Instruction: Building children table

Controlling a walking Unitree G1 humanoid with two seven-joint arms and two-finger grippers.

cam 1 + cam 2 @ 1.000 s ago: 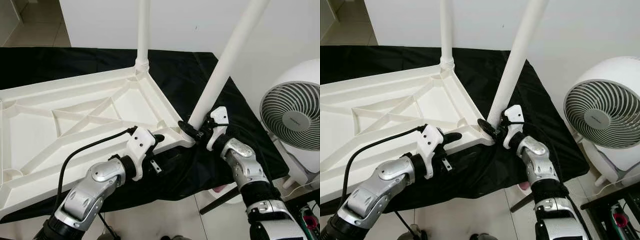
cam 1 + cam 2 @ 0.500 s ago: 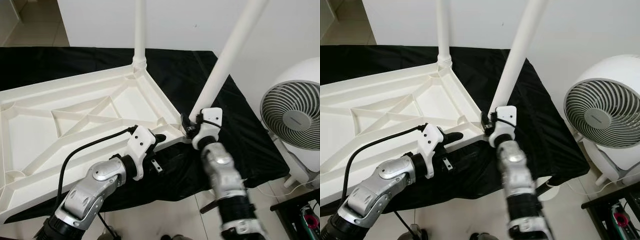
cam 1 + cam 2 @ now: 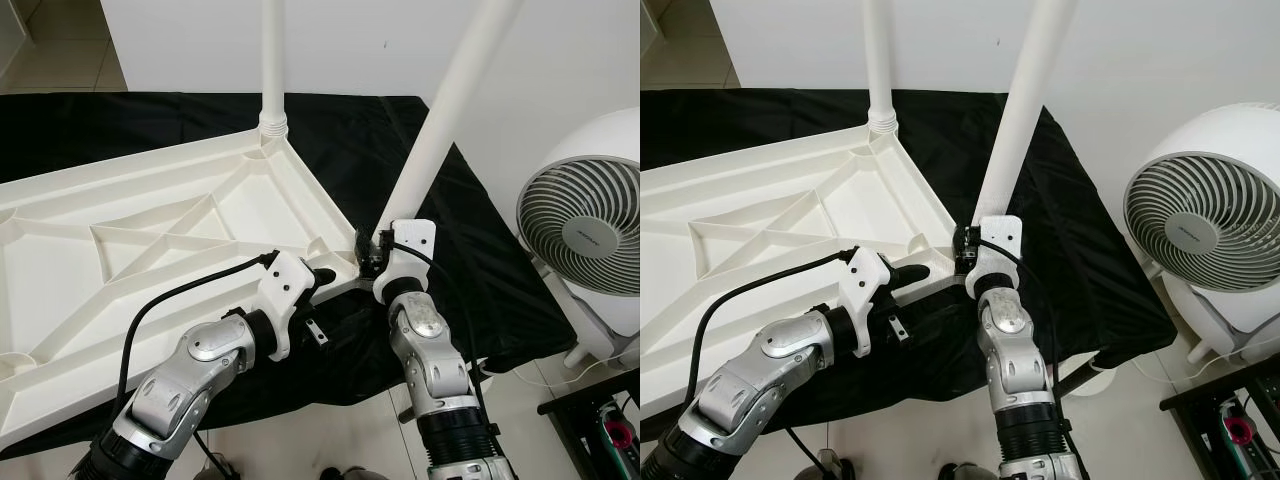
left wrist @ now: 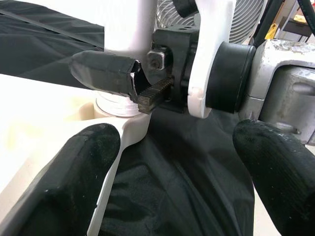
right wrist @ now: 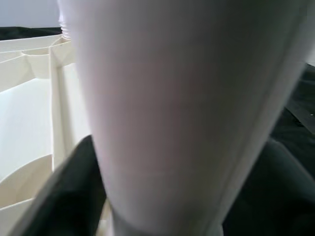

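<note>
Since a second ago the right arm has swung inward, so its forearm now rises almost straight up from below toward the table corner, where before it reached in from the right. The right gripper (image 3: pixel 372 252) sits at the foot of the near table leg (image 3: pixel 445 110), its black fingers (image 5: pixel 69 191) closed on either side of the white tube, just above where the leg meets the corner of the tabletop. In the right wrist view the leg stands directly between the two dark fingers.

The left gripper (image 3: pixel 318 277) has barely shifted. It rests at the near edge of the overturned tabletop (image 3: pixel 150 240), just left of that same corner. In the left wrist view its fingers (image 4: pixel 83 172) stand wide apart with the white rim and black cloth between them; they grip nothing there. That view also shows the right gripper's smooth black finger lying across the leg just above its threaded base.

The tabletop is white plastic, lying upside down with its ribbed underside up, diagonal braces crossing its middle. A second leg (image 3: pixel 272 60) stands upright in the far corner socket, vertical, while the near leg leans to the right as it rises.

The tabletop lies on a black cloth (image 3: pixel 470 250) that covers the work surface and hangs over its near edge. A white round fan (image 3: pixel 585 225) stands on the floor to the right, well apart from the table parts. A black cable (image 3: pixel 170 300) loops from the left wrist over the tabletop's near rim.
</note>
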